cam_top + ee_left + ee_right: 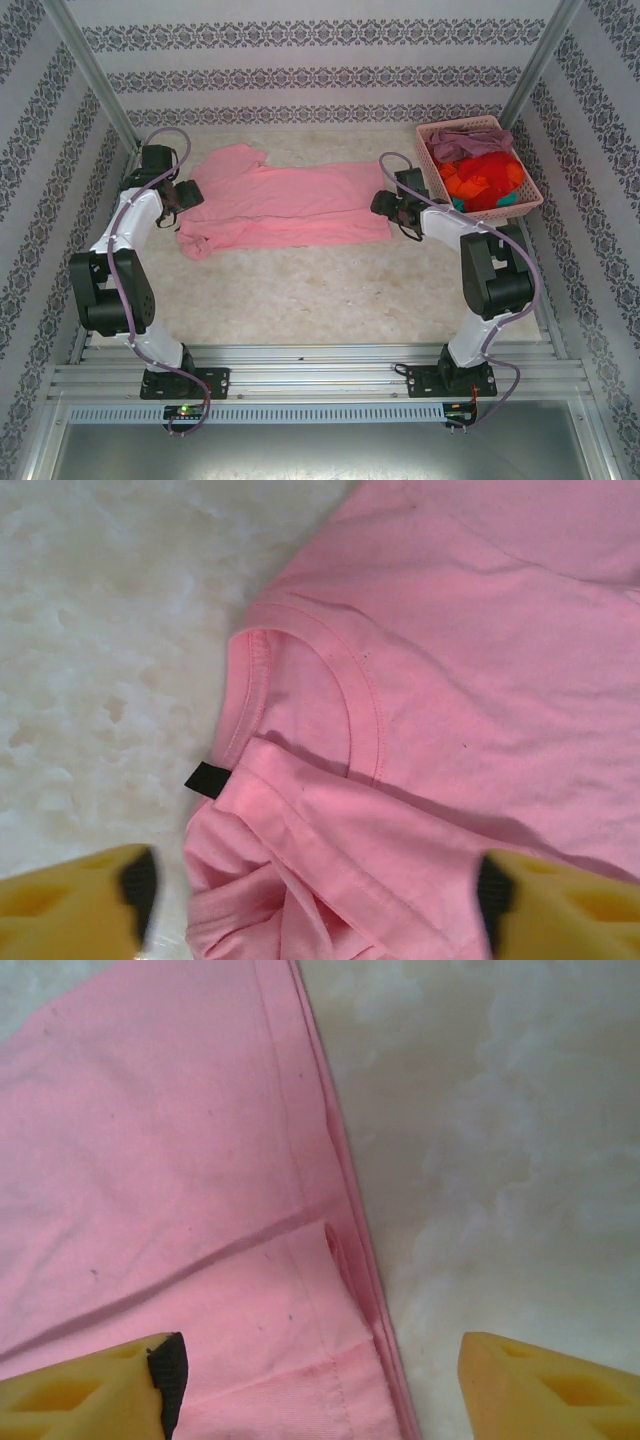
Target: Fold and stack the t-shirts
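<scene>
A light pink t-shirt point(290, 200) lies spread sideways across the far half of the table, its lower long edge folded over. My left gripper point(184, 198) is open at the collar end. In the left wrist view the left gripper point(315, 905) hangs wide over the neckline point(365, 695), a black tag point(205, 778) and a bunched sleeve. My right gripper point(389, 205) is open at the hem end. The right wrist view has the right gripper point(320, 1390) straddling the hem point(345, 1210), one finger over cloth, the other over bare table. More t-shirts, mauve point(478, 140), orange-red point(480, 180) and teal point(514, 198), are piled in the basket.
The pink lattice basket point(432, 160) stands at the back right corner, just behind the right arm. Patterned walls and metal posts close in the table on three sides. Bare pale tabletop point(320, 290) stretches between the shirt and the arm bases.
</scene>
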Available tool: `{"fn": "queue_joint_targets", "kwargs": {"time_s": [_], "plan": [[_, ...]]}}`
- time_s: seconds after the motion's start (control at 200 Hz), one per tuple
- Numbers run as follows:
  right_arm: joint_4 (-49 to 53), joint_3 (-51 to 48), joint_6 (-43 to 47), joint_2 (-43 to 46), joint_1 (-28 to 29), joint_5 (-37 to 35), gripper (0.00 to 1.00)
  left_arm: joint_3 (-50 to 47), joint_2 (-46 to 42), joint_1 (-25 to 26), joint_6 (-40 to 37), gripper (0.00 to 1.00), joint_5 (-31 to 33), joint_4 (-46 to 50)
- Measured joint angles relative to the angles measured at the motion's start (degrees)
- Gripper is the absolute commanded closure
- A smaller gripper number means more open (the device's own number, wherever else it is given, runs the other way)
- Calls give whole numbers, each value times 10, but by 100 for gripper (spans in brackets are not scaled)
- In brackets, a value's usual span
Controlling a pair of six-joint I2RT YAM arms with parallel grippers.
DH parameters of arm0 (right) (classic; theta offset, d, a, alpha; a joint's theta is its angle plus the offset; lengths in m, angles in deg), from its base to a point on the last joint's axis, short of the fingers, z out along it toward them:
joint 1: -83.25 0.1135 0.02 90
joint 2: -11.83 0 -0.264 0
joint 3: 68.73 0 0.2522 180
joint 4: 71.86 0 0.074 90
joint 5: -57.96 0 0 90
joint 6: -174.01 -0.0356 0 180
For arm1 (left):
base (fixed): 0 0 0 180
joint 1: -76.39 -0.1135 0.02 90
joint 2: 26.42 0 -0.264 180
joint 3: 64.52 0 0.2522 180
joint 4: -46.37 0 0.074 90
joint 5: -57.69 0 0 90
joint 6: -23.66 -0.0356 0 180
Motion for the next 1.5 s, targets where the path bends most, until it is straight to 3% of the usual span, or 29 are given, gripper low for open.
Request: {"fn": "queue_joint_targets", "kwargs": {"time_s": [0.245,0.465,0.689,0.904,1.039,1.134,1.329,1.504], "plan": [[-26,-17,32,52,48,-8,20,-78,-82,4,39,1,-5,-28],[-26,31,47,-29,137,13,26,-211,-158,13,113,22,-54,-78],[2,121,46,-134,184,48,41,-302,-144,31,223,33,-115,-148],[26,119,32,-149,171,55,43,-328,-102,37,288,30,-139,-223],[18,104,31,-143,161,55,44,-328,-69,37,305,34,-137,-252],[14,93,31,-136,155,54,45,-323,-53,37,308,42,-131,-257],[14,86,31,-132,139,52,46,-277,-48,33,293,70,-96,-250],[19,85,31,-130,129,50,48,-230,-34,15,258,89,-77,-247]]}}
